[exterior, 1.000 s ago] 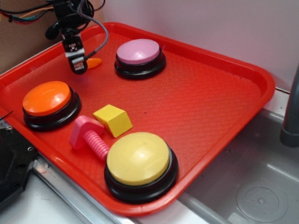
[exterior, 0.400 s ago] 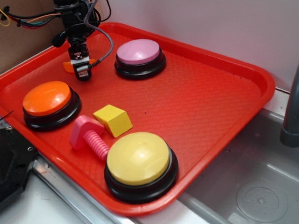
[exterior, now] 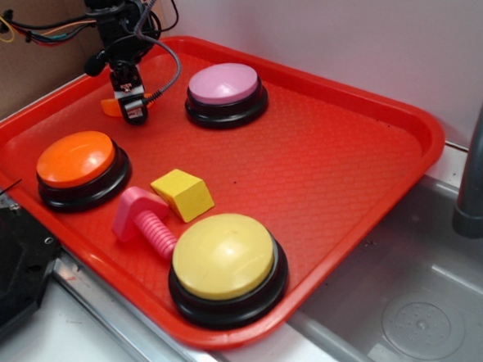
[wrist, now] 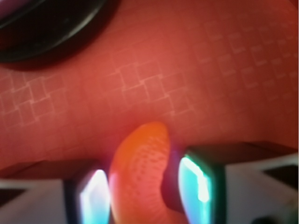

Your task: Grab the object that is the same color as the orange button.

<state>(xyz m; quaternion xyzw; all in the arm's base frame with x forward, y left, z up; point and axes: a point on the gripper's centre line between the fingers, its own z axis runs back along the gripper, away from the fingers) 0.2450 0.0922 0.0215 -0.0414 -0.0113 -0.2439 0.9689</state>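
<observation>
— Between the fingers, what do you see close up?

— Right between the gripper [wrist: 147, 189] pads sits the orange slice [wrist: 140, 172], a small glossy crescent. One pad [wrist: 96, 196] is against its left side; the other pad [wrist: 198, 184] is just beside its right side with a thin dark gap. The jaws are narrowed around it, but I cannot tell whether they are fully pressed on it. Its tip pokes out past the fingers over the red tray [wrist: 210, 84].

— And from the outside camera, front to back?

— Nearest is a yellow button [exterior: 225, 258] at the front rim of the tray [exterior: 350, 155], with a pink bolt [exterior: 145, 219] and a yellow wedge [exterior: 182, 194] just behind it. Left of those sits the orange button [exterior: 77, 161]. Farther back, near the far left corner, the gripper [exterior: 134, 109] points down at the tray, and a bit of the orange slice [exterior: 111, 106] shows to its left, low at the tray surface. The pink button [exterior: 225, 87] stands to the right of it, apart.

— Any writing?

— Only a small black-and-white patterned sticker [exterior: 133, 91] on the finger; nothing legible. A grey faucet [exterior: 482, 155] and sink [exterior: 414, 306] lie right of the tray.
</observation>
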